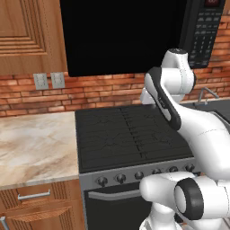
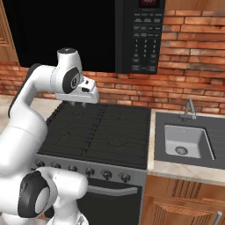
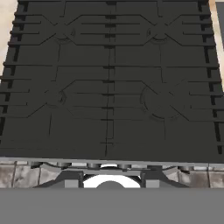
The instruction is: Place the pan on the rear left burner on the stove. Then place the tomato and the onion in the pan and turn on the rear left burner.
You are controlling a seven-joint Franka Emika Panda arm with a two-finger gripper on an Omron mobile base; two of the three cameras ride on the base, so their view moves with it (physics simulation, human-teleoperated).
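So far nothing of the job looks done. The stove (image 1: 130, 134) fills the middle of the left base frame, and its grates sit bare on all four burners; the hand frame shows the same black top from above, no pan, tomato or onion on it. I can't spot those three anywhere here. The tool (image 2: 78, 104) hangs high near the front edge of the stove, upper left of the right base frame, holding nothing; whether its fingers are spread or pressed together I cannot tell. The knobs (image 1: 120, 178) along the front look untouched. All steps remain, I'd judge.
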